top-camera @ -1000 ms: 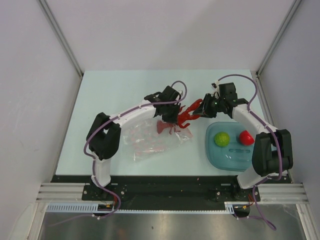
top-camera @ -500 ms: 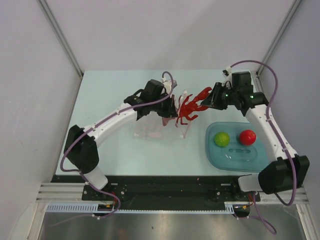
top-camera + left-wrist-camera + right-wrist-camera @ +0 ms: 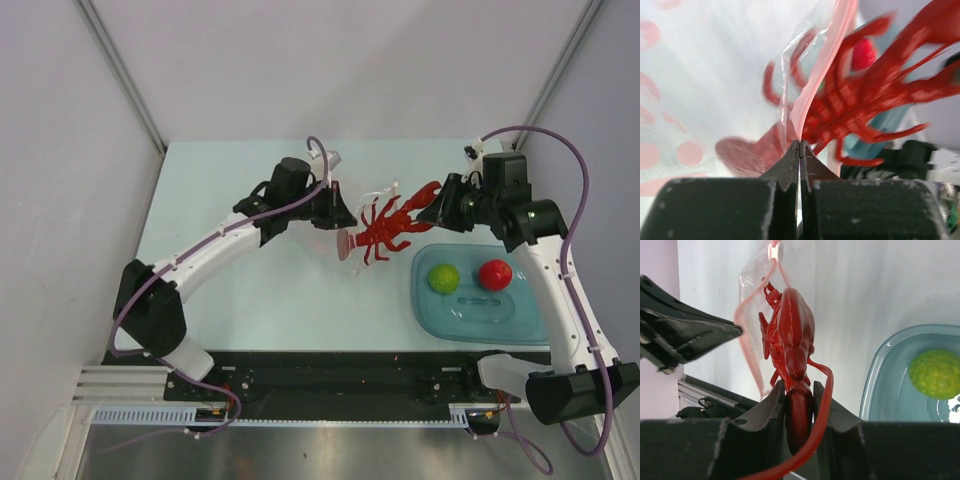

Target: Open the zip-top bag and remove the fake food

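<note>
Right jaws clamped on lobster (image 3: 388, 226) claw, centre-right; left jaws pinched shut on zip-top bag (image 3: 730, 85) rim, both held above bench (image 3: 250, 290). Bag open, lobster tail apparently inside its mouth. Green fruit (image 3: 443, 278) and red fruit (image 3: 492, 273) in tray (image 3: 470, 315), lower right. Left: pull lobster clear.

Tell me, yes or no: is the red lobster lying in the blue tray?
No, the lobster hangs in the right gripper beside the tray, which holds only the green ball and red fruit.

No legible txt or labels anywhere.
</note>
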You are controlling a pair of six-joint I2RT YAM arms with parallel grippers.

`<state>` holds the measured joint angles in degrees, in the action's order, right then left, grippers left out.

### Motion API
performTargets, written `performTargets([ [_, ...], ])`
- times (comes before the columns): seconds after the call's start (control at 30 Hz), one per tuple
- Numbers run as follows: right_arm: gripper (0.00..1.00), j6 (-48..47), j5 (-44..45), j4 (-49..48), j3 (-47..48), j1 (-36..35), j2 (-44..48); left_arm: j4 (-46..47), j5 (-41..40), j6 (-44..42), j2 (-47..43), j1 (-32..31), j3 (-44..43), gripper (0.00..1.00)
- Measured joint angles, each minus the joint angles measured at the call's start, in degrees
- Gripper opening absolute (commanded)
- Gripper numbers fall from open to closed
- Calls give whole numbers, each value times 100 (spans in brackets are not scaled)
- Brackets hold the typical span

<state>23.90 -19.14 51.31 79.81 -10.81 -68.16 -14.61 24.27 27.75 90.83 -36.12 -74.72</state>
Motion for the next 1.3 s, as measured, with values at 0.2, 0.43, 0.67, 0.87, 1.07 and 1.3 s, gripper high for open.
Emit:
performTargets([
  [0.2, 0, 48, -107, 216, -81, -24, 155, 341, 208, 564, -505, -2, 107, 0],
  [0.43, 0, 223, -273, 527, 76, -57, 457, 538, 282, 1305, -1115, -2, 688, 0],
  [0.67, 0, 605, -284, 1047, 575, -72, 614, 459, -153, 1486, -1222, -96, 621, 0],
  [0.87, 0, 1497, -212, 1720, 699, -70, 614, 337, -885, 1438, -1241, -619, 595, 0],
  [1.07, 0, 2094, -79, 2221, 697, -22, 658, 426, -1576, 1408, -1679, -1399, 1012, 0],
  [1.3, 0, 2282, -116, 2334, 588, 70, 776, 417, -2138, 1368, -2028, -1705, 1303, 0],
])
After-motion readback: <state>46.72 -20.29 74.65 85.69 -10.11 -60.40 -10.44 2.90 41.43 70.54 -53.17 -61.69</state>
